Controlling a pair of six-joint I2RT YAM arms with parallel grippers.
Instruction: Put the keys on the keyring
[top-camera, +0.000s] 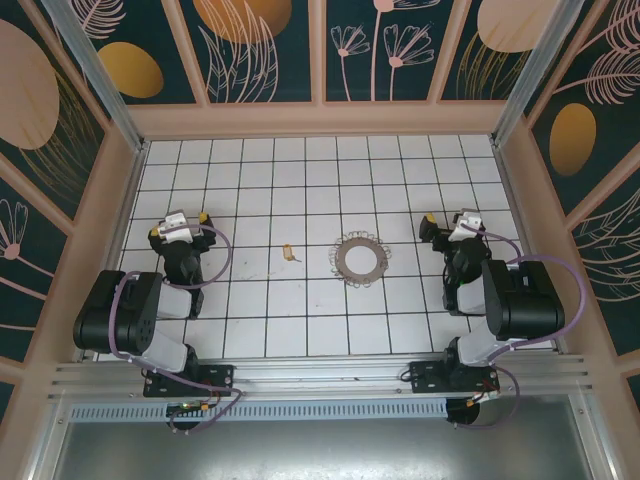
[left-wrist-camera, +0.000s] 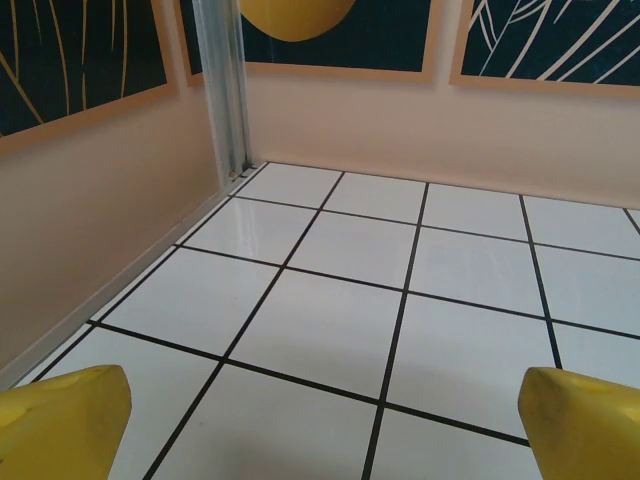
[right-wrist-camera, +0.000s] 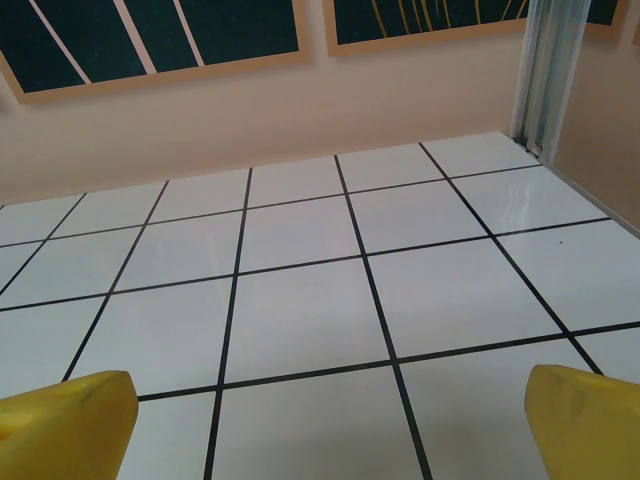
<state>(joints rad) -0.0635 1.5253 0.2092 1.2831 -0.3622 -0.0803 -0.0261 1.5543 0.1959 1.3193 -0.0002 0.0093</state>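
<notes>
From above: key (top-camera: 289, 253) left of keyring (top-camera: 360, 259) | wrists: tiles (left-wrist-camera: 330, 330), fingers (left-wrist-camera: 60, 420) apart

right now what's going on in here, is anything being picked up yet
Nothing is being handled yet. The left gripper and the right gripper are both open and empty, each over bare tiles on its own side of the table. A small yellow-orange key lies near the middle, just left of the keyring and apart from it, so it is not on the ring yet.
</notes>
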